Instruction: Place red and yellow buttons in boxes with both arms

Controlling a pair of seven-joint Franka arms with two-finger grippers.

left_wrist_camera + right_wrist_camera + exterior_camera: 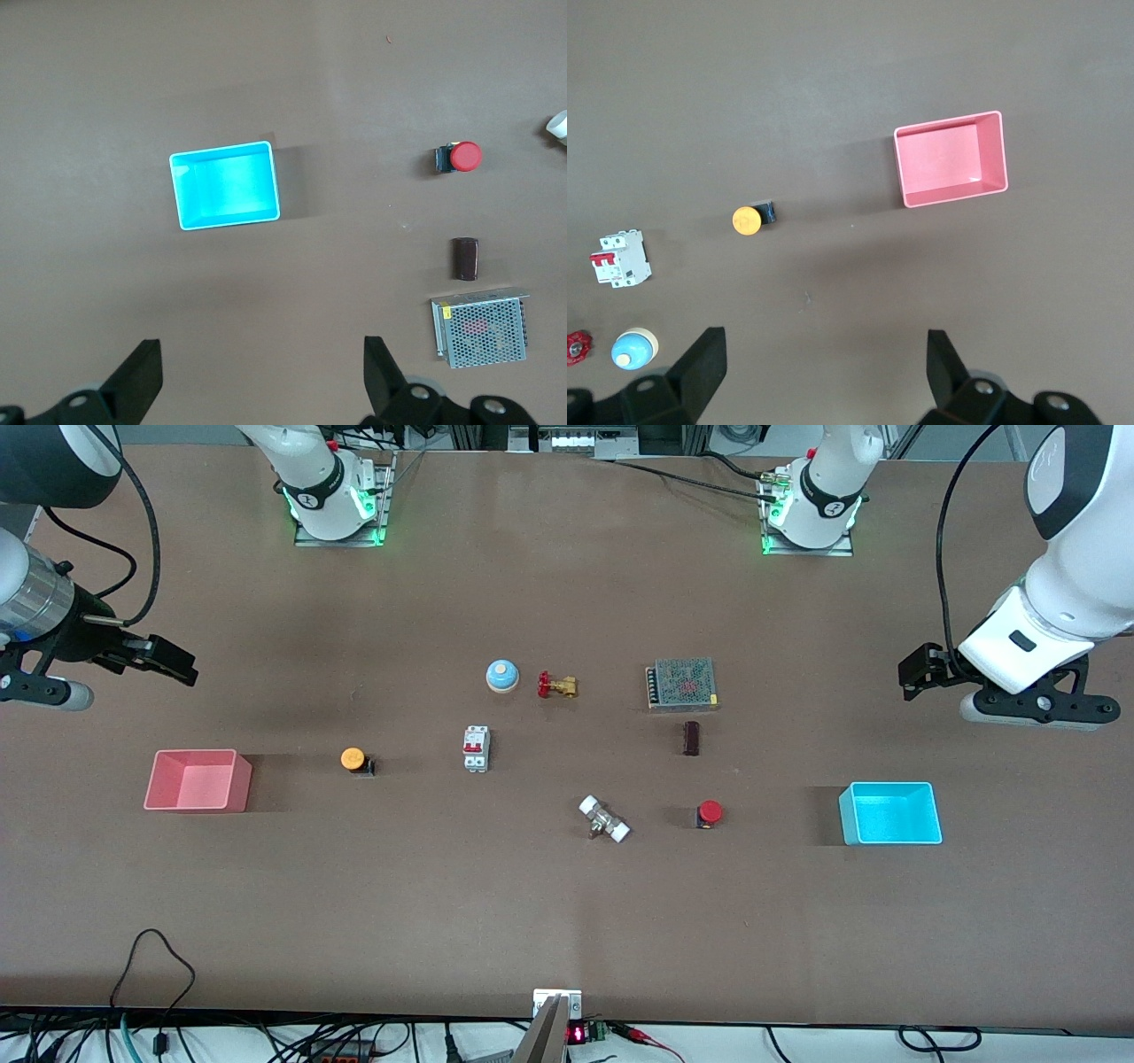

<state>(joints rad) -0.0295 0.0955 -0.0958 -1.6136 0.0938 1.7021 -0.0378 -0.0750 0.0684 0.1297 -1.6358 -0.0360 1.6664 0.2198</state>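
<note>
The orange-yellow button (353,759) stands on the table beside the empty pink-red box (197,780), at the right arm's end. The red button (709,812) stands beside the empty cyan box (890,813), at the left arm's end. My right gripper (182,666) is open and empty, up in the air over bare table. The right wrist view shows the gripper (824,367), the yellow button (747,220) and the pink box (950,159). My left gripper (910,677) is open and empty over bare table. The left wrist view shows the gripper (263,372), the red button (463,158) and the cyan box (226,186).
In the table's middle stand a blue bell (501,676), a brass valve with a red handle (556,685), a white circuit breaker (476,748), a mesh-covered power supply (681,684), a small dark block (691,738) and a white-ended fitting (604,819).
</note>
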